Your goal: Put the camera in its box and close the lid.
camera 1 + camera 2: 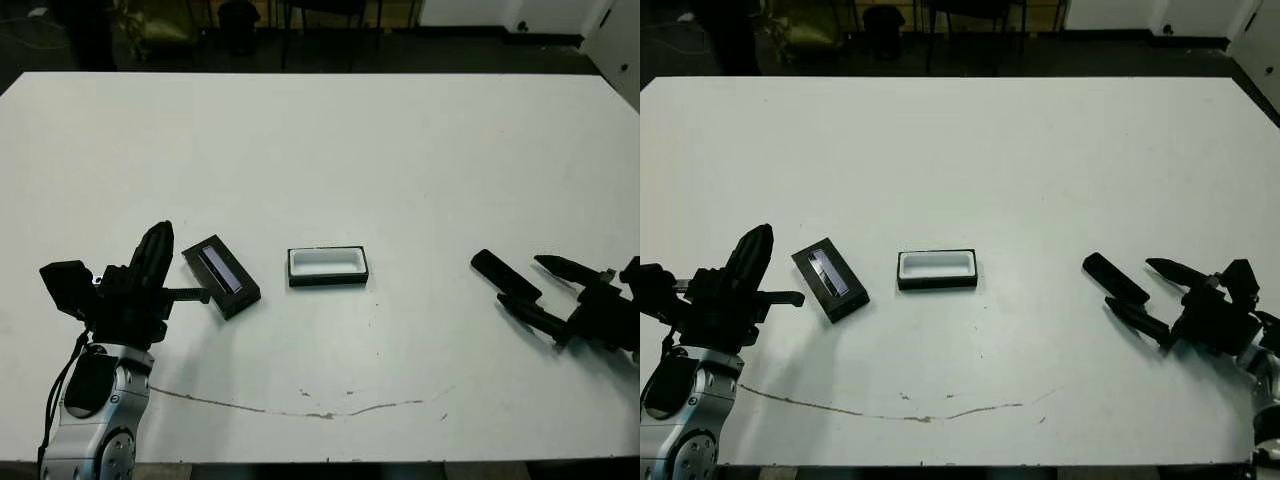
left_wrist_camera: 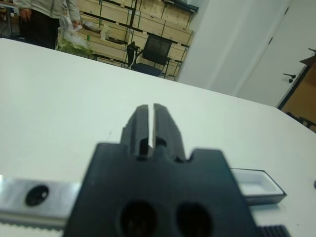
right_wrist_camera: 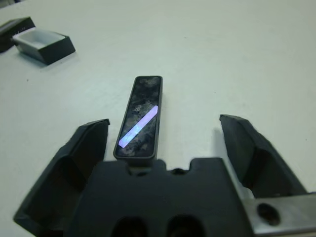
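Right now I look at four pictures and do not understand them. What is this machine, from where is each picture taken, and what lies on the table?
This is a humanoid robot with two arms at a white table. Two pictures come from its head, looking down. The other two come from cameras on its wrists.

On the table lie three things:
- a flat black lid with a greyish-purple stripe
- a shallow black box with white lining
- a slim black bar-shaped camera

The left gripper is shut beside the lid. The right gripper is open, with the camera lying between its fingers. Nothing is held.
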### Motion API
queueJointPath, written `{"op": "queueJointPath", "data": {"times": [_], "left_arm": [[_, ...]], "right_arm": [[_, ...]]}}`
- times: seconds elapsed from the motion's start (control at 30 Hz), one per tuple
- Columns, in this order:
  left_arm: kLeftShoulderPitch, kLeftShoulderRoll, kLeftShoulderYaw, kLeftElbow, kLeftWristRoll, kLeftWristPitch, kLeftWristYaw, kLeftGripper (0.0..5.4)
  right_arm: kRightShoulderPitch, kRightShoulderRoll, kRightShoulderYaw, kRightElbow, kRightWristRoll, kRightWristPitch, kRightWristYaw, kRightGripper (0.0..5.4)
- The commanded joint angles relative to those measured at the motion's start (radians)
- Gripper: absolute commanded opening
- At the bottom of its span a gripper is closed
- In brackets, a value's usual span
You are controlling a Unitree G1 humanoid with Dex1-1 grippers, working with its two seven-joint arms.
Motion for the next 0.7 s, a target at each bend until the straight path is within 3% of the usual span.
{"op": "queueJointPath", "data": {"times": [0.03,0.17,0.3,0.4,0.57,0.7], "left_arm": [[0.015,0.008,0.002,0.01,0.006,0.014,0.006,0.0],[0.015,0.008,0.002,0.008,0.004,0.016,0.006,0.0],[0.015,0.007,0.001,0.009,0.005,0.014,0.006,0.0],[0.014,0.007,0.002,0.009,0.005,0.017,0.009,0.0],[0.014,0.007,0.002,0.008,0.007,0.016,0.011,0.0],[0.014,0.008,0.003,0.012,0.006,0.009,0.005,0.0]], "right_arm": [[0.078,0.05,0.058,0.054,-0.071,0.087,-0.029,4.54],[0.103,0.043,0.113,0.033,-0.137,0.007,-0.092,3.58],[0.095,0.043,0.169,0.078,-0.2,-0.019,-0.165,2.64],[0.098,0.04,0.198,0.049,-0.196,0.07,-0.148,1.97],[0.276,-0.034,0.241,-0.432,-0.16,0.321,-0.199,0.96],[0.273,-0.027,0.266,-0.42,-0.198,0.334,-0.264,0.73]]}}
